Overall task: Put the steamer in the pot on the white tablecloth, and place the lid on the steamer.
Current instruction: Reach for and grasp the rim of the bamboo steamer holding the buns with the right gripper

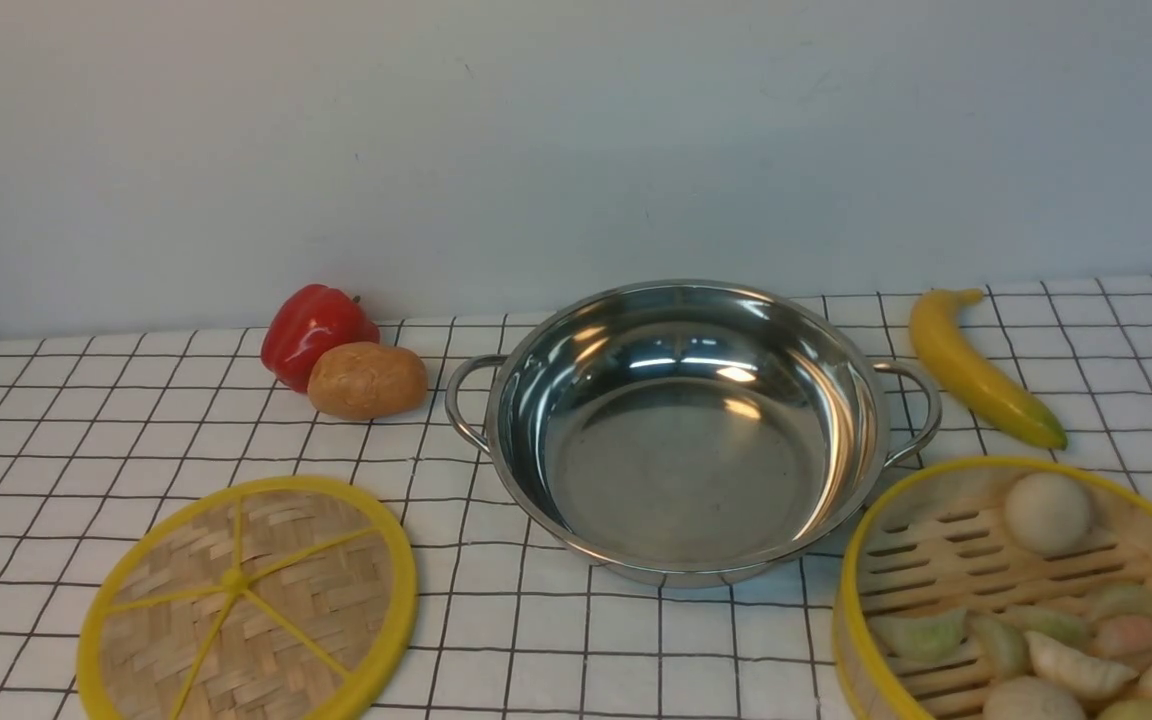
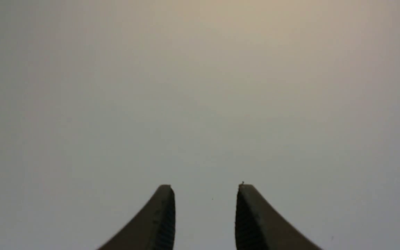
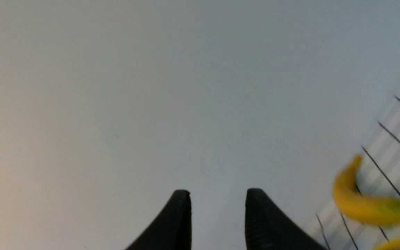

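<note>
The steamer point(image 1: 886, 665) sits on the white tablecloth point(image 1: 536, 640) at the robot's right, near the banana point(image 1: 981, 385) and just beside the pot point(image 1: 686, 570), so neither placement is done: lifting it in comes first, then the lid. Pale dumplings point(image 1: 921, 635) and round buns point(image 1: 1048, 513) lie on its slatted floor (a tilted lift might well spill them). The pot holds nothing but reflections. The lid point(image 1: 311, 625) lies flat at the left, well apart from the steamer, with the potato point(image 1: 368, 381) and red pepper point(image 1: 311, 330) beyond it. Left hand point(image 2: 205, 189) and right hand point(image 3: 218, 194) are both spread, gripping nothing.
</note>
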`<control>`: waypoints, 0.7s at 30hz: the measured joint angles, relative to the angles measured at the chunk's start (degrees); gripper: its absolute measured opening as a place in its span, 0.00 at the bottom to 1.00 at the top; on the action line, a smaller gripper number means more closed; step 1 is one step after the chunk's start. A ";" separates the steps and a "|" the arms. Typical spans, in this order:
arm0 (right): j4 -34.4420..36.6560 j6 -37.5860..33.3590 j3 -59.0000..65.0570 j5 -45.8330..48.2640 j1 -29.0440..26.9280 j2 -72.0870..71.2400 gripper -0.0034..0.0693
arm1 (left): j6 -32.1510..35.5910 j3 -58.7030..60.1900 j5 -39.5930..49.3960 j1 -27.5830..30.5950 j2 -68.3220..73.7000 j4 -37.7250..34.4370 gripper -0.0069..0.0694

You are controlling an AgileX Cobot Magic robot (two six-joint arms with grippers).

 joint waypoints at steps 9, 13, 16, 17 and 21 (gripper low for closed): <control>-20.07 -9.96 -24.49 22.75 0.00 20.37 0.38 | 0.39 -22.60 34.93 0.00 21.70 13.47 0.41; -32.06 -6.03 -29.94 39.80 0.00 33.23 0.38 | 5.87 -28.11 51.64 0.00 32.09 13.49 0.41; -40.83 -2.67 -32.52 48.73 0.00 42.79 0.38 | 12.59 -29.68 61.67 0.00 40.22 12.02 0.41; -43.08 -1.96 -32.89 50.14 0.00 45.02 0.38 | 15.52 -29.88 64.04 0.00 42.75 10.83 0.41; -52.61 1.60 -33.42 53.49 0.00 53.88 0.38 | 22.93 -29.94 69.25 0.00 51.24 6.30 0.41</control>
